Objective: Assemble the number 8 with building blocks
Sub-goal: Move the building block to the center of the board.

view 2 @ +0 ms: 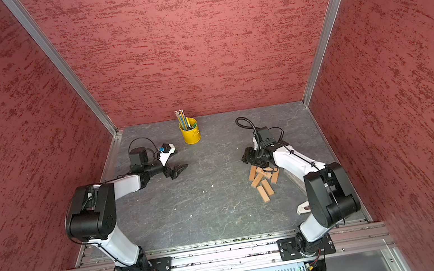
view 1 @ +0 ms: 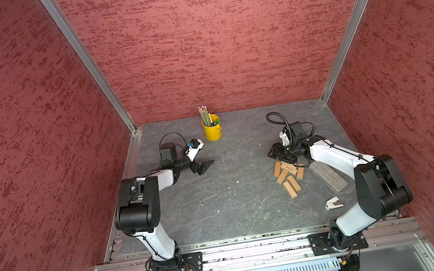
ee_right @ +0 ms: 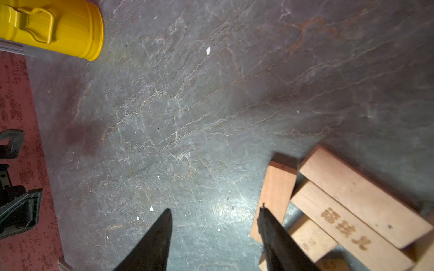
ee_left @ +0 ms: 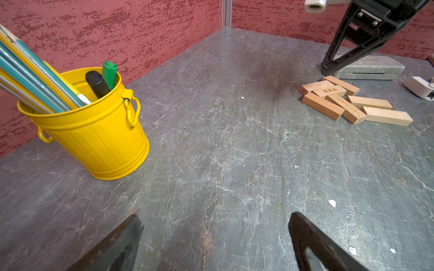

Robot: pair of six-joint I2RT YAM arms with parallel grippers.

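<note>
The grey veined table (view 1: 222, 215) is the work surface, enclosed by red walls (view 1: 209, 40) on three sides.

The left gripper (ee_left: 216, 217) hangs low over the table. Its jaws stand wide apart with only bare table between them, and nothing is held.

The right gripper (ee_right: 215, 208) points down at the table. Its jaws are parted, bare table shows in the gap, and nothing is clamped. In the right wrist view one fingertip (ee_right: 266, 218) overlaps the edge of the nearest block (ee_right: 277, 185). Whether it touches the wood cannot be told.

The grey slab (view 1: 328, 176) lies flat near the right jaws, just beside the pile on the side away from the left jaws. It is partly under the right arm (view 1: 330, 153).

The yellow bucket (view 1: 212, 131) stands upright near the left jaws and well apart from the right jaws. It holds pencils (view 1: 203, 114), a green marker (ee_left: 110, 72) and a black marker (ee_left: 96, 83).

The building blocks (view 1: 288, 176) are seven tan planks in a loose, unordered pile. The pile sits just beside the right jaws and well apart from the left jaws. Most lie flat on the table at differing angles. One lettered block (ee_right: 345, 225) rests on top of others.

The white object (view 1: 332, 203) is small and lies farther from the right jaws than the slab, towards that arm's base; its kind cannot be told
</note>
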